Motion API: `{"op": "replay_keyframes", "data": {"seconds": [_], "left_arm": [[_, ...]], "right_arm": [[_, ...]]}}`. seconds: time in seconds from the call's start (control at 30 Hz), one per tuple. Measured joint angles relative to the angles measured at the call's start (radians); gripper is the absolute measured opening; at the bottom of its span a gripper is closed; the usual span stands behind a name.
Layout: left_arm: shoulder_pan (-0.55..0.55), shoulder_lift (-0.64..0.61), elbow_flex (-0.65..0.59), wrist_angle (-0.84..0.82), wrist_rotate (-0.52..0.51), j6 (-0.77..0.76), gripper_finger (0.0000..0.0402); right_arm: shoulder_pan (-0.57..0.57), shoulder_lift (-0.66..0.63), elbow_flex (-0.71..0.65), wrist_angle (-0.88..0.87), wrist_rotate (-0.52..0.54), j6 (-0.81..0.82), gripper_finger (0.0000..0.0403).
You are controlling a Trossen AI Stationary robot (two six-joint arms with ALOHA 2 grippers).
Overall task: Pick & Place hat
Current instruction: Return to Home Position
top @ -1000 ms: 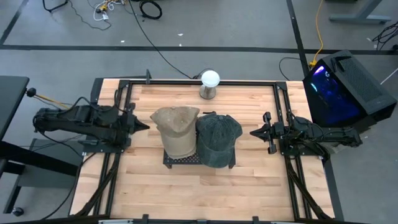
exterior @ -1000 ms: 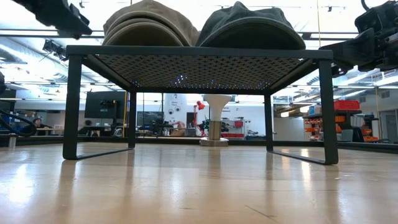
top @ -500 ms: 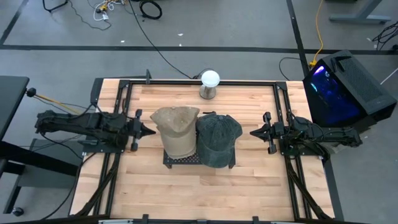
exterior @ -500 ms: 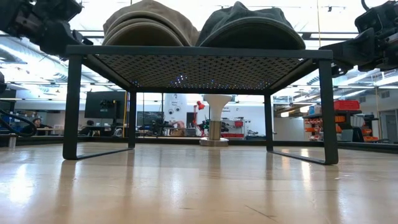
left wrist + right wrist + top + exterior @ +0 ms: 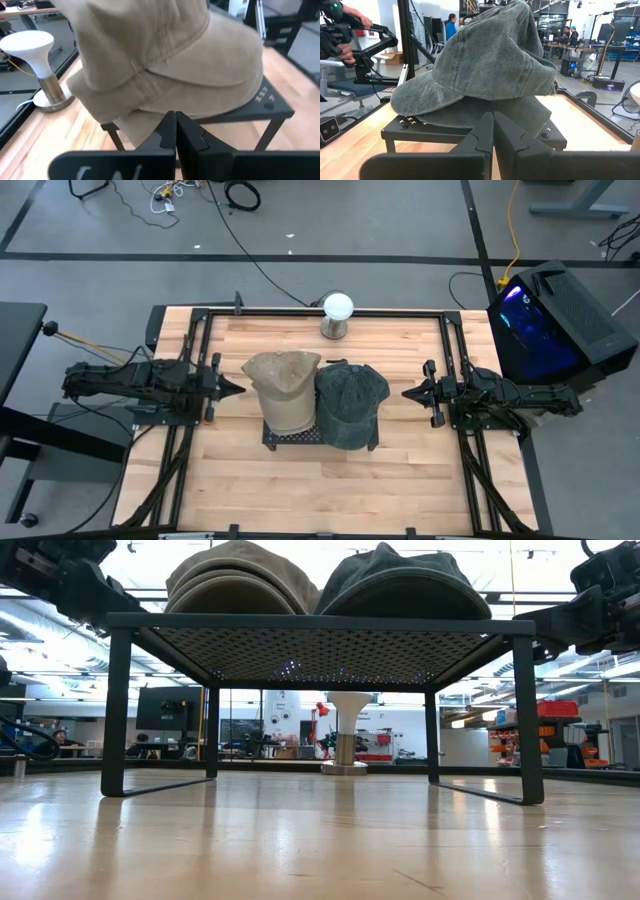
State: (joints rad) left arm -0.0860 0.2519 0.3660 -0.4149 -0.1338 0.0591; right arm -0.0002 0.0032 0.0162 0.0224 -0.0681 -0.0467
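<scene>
Left gripper (image 5: pixel 238 388), fingers together, drawn slightly back from brown caps (image 5: pixel 283 385) on shelf (image 5: pixel 320 624); black caps (image 5: pixel 350 402) beside them, apparently touching; right gripper (image 5: pixel 406 393), fingers together, unmoved at right.

A low black perforated-metal shelf (image 5: pixel 298 436) stands at the centre of the pale wooden plank table (image 5: pixel 300 490). On it, a stack of tan cloth caps (image 5: pixel 282 385) sits toward 9 o'clock, touching a stack of dark grey denim caps (image 5: pixel 352 402) toward 3 o'clock. A white globe lamp on a metal base (image 5: pixel 338 315) stands behind at 12 o'clock. The left gripper (image 5: pixel 232 387) lies at 9 o'clock and the right gripper (image 5: pixel 408 393) at 3 o'clock, both clear of the caps.
</scene>
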Motion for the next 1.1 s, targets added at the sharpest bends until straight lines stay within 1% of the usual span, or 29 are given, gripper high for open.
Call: {"op": "replay_keyframes", "data": {"seconds": [0.13,0.33,0.43,0.7,0.93,1.1], "left_arm": [[0.000,-0.012,0.000,0.056,0.000,-0.044,0.0001],[0.000,-0.012,0.000,0.112,0.000,-0.048,0.0001],[0.000,-0.020,0.000,0.116,0.000,-0.048,0.0001],[0.000,-0.119,0.000,0.113,-0.003,-0.040,0.0000],[0.000,-0.124,-0.002,0.122,-0.007,-0.048,0.0000],[0.000,-0.168,-0.074,0.225,0.007,-0.052,0.0000]], "right_arm": [[0.000,0.000,0.000,0.000,0.000,0.000,0.0015],[0.000,0.000,0.000,0.000,0.000,0.000,0.0015],[0.000,0.000,0.000,0.000,0.000,0.000,0.0015],[0.000,0.000,0.000,0.000,0.000,0.000,0.0015],[0.000,0.000,0.000,0.000,0.000,0.000,0.0015],[0.000,0.000,0.000,0.000,0.000,0.000,0.0015]]}}
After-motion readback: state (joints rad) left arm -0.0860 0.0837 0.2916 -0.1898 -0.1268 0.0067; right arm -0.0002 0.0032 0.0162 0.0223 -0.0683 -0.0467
